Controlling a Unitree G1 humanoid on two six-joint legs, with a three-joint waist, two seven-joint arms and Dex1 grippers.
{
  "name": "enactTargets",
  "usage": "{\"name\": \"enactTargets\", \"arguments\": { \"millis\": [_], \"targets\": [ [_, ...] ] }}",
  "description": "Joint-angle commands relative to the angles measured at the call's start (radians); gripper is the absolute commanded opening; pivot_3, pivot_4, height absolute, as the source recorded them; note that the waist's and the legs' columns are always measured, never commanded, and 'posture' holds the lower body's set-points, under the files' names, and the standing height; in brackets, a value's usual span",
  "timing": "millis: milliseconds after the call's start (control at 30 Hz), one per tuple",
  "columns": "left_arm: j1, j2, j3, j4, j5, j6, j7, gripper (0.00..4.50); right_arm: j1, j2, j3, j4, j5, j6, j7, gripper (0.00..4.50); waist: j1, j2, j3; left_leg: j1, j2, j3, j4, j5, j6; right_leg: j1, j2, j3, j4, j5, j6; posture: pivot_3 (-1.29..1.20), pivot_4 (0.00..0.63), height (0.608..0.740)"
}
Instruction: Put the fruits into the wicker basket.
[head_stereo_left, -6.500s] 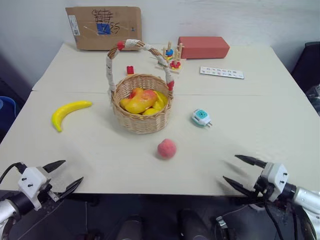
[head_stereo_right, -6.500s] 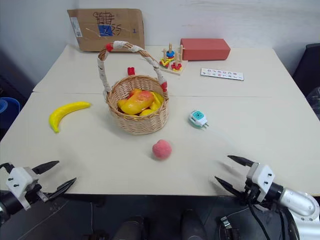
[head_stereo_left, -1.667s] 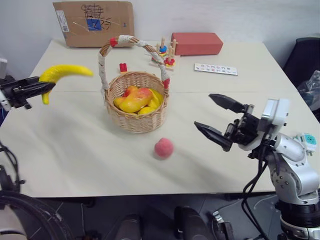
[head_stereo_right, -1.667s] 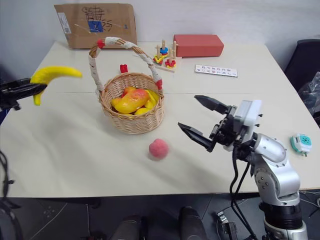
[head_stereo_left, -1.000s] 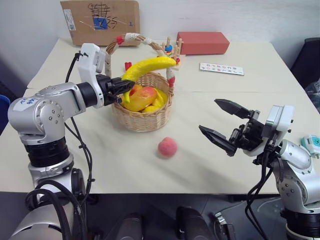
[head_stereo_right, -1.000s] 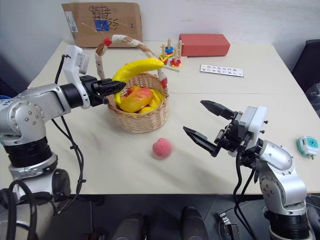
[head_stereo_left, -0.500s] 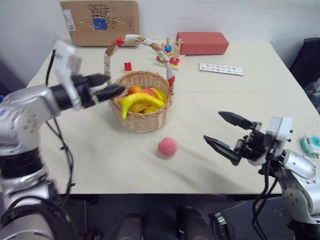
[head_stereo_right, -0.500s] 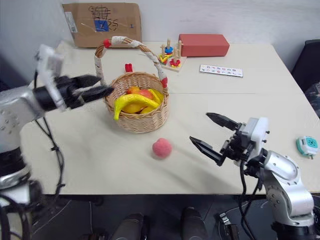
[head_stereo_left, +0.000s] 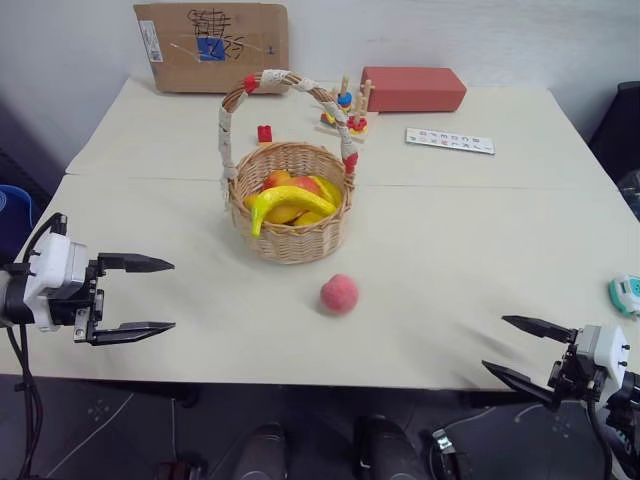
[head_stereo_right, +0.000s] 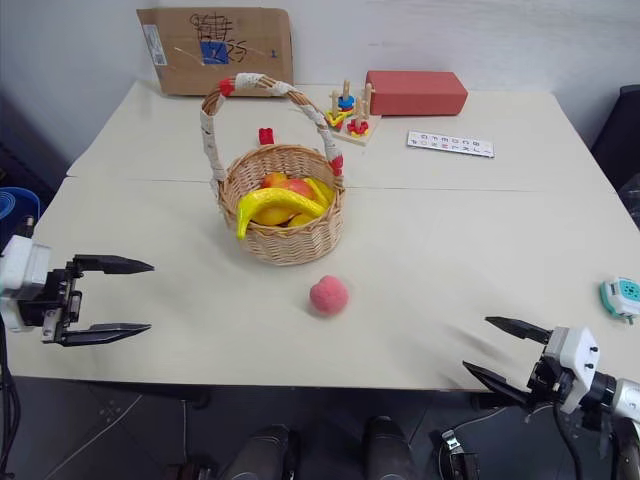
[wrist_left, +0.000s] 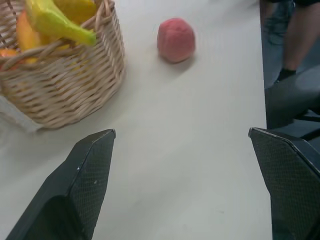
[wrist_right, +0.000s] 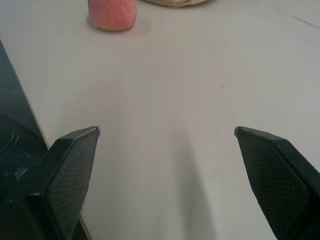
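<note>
While both tools (head_stereo_left: 150, 295) (head_stereo_left: 530, 350) gape empty: beige table (head_stereo_left: 470, 240), cardboard (head_stereo_left: 211, 47) against white wall (head_stereo_left: 500, 35).

This looks like a robotics test room, staged rather than lived in; two pale tables (head_stereo_left: 480, 250) are pushed together against a bare white wall; a scribbled cardboard sheet (head_stereo_left: 211, 47) leans at the far left corner; a wooden stacking toy (head_stereo_left: 345, 108), a red box (head_stereo_left: 413, 88) and a printed strip (head_stereo_left: 449, 141) line the far edge.
</note>
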Motion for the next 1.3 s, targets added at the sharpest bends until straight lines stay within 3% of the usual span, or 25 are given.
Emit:
{"name": "enactTargets", "arguments": {
  "millis": [33,267,467,600,733,833,933,1000,1100,1200,1300],
  "targets": [
    [0.007,-0.003,0.02,-0.026,-0.041,0.001,0.005,4.49,-0.121,-0.009,0.129,-0.177,0.032,0.12,-0.047,4.5,-0.016,0.001,0.0,0.001,0.0,-0.001,0.0,0.0,0.0,0.0,0.0,0.0,0.001,0.0,0.0,0.0,0.15,0.74],
    [0.054,-0.03,0.003,-0.11,-0.087,0.062,0.041,4.49,-0.504,0.071,0.458,-0.35,-0.021,0.537,-0.294,4.5,-0.034,0.002,0.001,0.005,0.012,0.001,0.0,-0.001,-0.007,-0.001,0.005,0.0,0.006,-0.001,-0.004,0.0,0.15,0.74],
    [0.107,-0.057,0.016,-0.147,-0.09,0.058,0.074,4.49,-0.678,0.176,0.621,-0.239,-0.101,0.618,-0.33,4.5,-0.029,0.002,0.001,-0.003,0.012,-0.002,0.001,-0.004,-0.005,-0.005,0.005,-0.002,0.006,-0.001,-0.005,0.0,0.15,0.74],
    [0.127,-0.075,0.03,-0.142,-0.082,0.045,0.11,4.49,-0.746,0.267,0.71,-0.083,-0.18,0.573,-0.341,4.5,-0.034,0.002,0.001,-0.005,0.01,-0.001,0.002,-0.005,-0.002,-0.007,0.005,-0.002,0.004,0.001,-0.005,0.0,0.15,0.74],
    [0.149,-0.098,0.034,-0.148,-0.078,0.031,0.135,4.49,-0.789,0.357,0.73,0.069,-0.232,0.489,-0.355,4.5,-0.037,0.002,0.001,-0.005,0.008,0.001,0.002,-0.005,-0.003,-0.007,0.006,-0.003,0.004,0.001,-0.005,0.0,0.15,0.74],
    [0.175,-0.102,0.041,-0.166,-0.089,0.033,0.14,4.5,-0.8,0.397,0.715,0.105,-0.195,0.491,-0.301,3.93,-0.038,0.002,0.001,-0.005,0.009,0.001,0.002,-0.005,-0.004,-0.008,0.006,-0.003,0.005,0.001,-0.005,0.0,0.15,0.74],
    [0.186,-0.107,0.058,-0.171,-0.1,0.036,0.161,4.5,-0.808,0.399,0.71,0.092,-0.174,0.465,-0.226,2.94,-0.037,0.002,0.001,-0.005,0.011,0.001,0.002,-0.005,-0.004,-0.008,0.006,-0.003,0.005,0.001,-0.005,0.0,0.15,0.74],
    [0.193,-0.116,0.081,-0.177,-0.119,0.054,0.187,4.5,-0.812,0.392,0.678,0.04,-0.123,0.45,-0.172,2.67,-0.036,0.002,0.001,-0.005,0.012,0.001,0.002,-0.005,-0.004,-0.008,0.006,-0.003,0.005,0.001,-0.005,0.0,0.15,0.74],
    [0.207,-0.137,0.113,-0.201,-0.149,0.091,0.237,4.5,-0.852,0.375,0.621,-0.039,-0.061,0.525,-0.185,2.66,-0.036,0.002,0.001,-0.005,0.012,0.001,0.002,-0.005,-0.004,-0.008,0.006,-0.003,0.005,0.001,-0.005,0.0,0.15,0.74],
    [0.215,-0.176,0.148,-0.244,-0.2,0.144,0.323,4.5,-0.973,0.427,0.549,-0.103,0.035,0.72,-0.327,2.66,-0.042,0.003,0.002,-0.004,0.013,0.002,0.002,-0.004,-0.005,-0.008,0.005,-0.002,0.006,0.001,-0.005,0.0,0.15,0.74],
    [0.211,-0.208,0.159,-0.275,-0.22,0.169,0.388,4.5,-1.072,0.492,0.549,-0.069,0.002,0.755,-0.433,2.66,-0.041,0.003,0.002,-0.003,0.015,0.0,0.001,-0.003,-0.008,-0.009,0.006,-0.004,0.007,0.001,-0.006,0.0,0.15,0.74]
  ]
}}
